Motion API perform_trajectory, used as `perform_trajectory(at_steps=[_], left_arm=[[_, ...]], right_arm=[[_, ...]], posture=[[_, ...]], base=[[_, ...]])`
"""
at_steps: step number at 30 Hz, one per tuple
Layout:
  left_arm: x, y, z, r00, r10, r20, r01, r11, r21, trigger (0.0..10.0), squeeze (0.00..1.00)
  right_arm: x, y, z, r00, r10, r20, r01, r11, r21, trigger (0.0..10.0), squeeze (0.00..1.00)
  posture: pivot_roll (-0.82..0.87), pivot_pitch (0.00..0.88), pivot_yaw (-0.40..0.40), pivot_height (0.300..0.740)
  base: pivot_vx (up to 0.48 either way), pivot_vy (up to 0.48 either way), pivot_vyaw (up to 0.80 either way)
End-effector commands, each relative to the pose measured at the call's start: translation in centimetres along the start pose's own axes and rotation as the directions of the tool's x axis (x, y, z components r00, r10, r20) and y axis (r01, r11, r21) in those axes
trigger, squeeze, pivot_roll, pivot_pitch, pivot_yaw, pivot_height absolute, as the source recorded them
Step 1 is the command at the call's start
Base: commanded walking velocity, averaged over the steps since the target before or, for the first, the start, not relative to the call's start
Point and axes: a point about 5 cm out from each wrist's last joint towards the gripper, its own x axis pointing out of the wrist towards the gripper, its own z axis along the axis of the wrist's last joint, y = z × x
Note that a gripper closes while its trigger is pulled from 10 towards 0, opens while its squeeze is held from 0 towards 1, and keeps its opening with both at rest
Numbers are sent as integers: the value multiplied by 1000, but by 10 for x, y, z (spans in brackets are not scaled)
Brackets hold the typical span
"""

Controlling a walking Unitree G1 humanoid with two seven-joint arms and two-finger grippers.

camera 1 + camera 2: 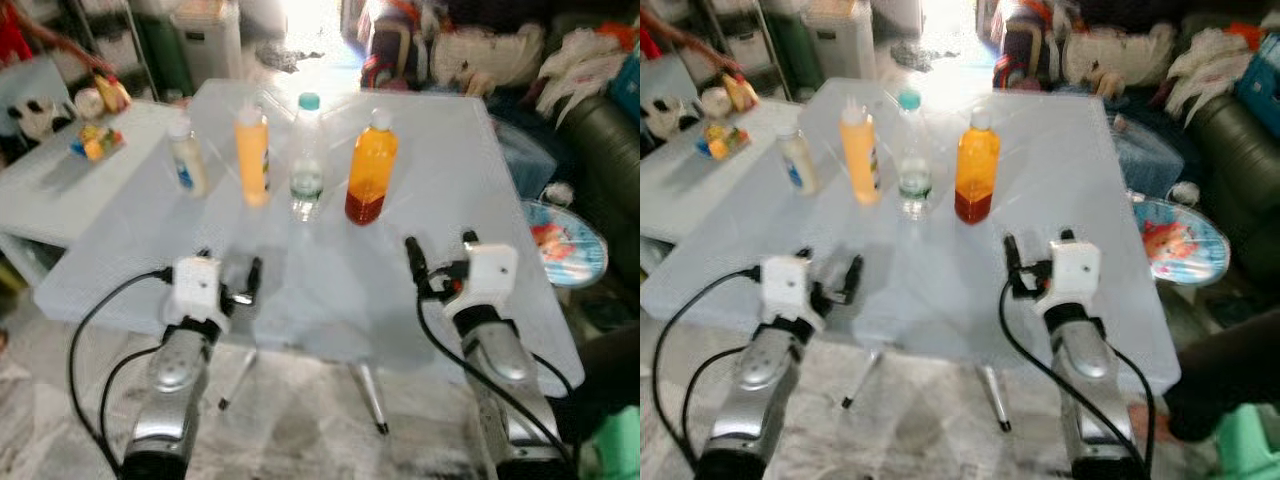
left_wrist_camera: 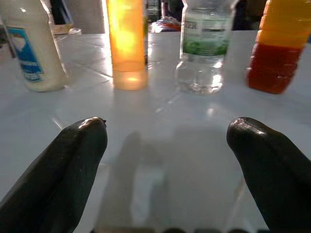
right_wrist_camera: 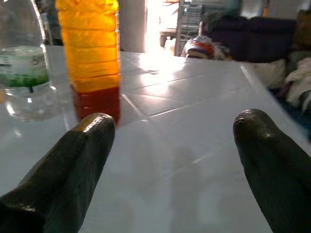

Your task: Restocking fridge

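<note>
Four bottles stand in a row on the white table (image 1: 440,150): a small white bottle with a blue label (image 1: 187,160), an orange bottle (image 1: 252,155), a clear water bottle with a teal cap (image 1: 307,160) and an orange-and-red juice bottle (image 1: 371,170). My left gripper (image 1: 230,268) hovers open over the table's near edge, facing the orange bottle (image 2: 127,43) and the water bottle (image 2: 204,48). My right gripper (image 1: 440,250) is open too, near the front edge, with the juice bottle (image 3: 92,58) ahead of its left finger. Both grippers are empty.
A low white table (image 1: 60,190) with small toys stands at the left, and a person's arm (image 1: 60,45) reaches in above it. A dark sofa (image 1: 600,130) piled with clothes and a round colourful disc (image 1: 565,240) are on the right. Grey floor below.
</note>
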Motion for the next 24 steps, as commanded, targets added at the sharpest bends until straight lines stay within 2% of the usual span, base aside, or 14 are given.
perform_trajectory(at_steps=[1,10,17,24], left_arm=[[1,8,4,1000,17,15,-17,1000,9,10000,0],[0,7,5,1000,12,22,-12,1000,8,10000,0],[-1,9,5,1000,17,21,-17,1000,7,10000,0],[-7,21,5,999,33,19,-33,999,10,10000,0]], right_arm=[[1,4,3,1000,8,16,-8,1000,-2,10000,0],[2,8,8,998,47,44,-46,999,-23,10000,0],[0,9,9,997,60,51,-60,998,-5,10000,0],[-3,11,6,997,58,43,-58,998,-2,10000,0]], posture=[[-37,9,-34,740],[-37,10,-36,740],[-42,11,-35,740],[-40,14,-36,740]], base=[[251,0,0],[332,0,0],[370,0,135],[0,0,0]])
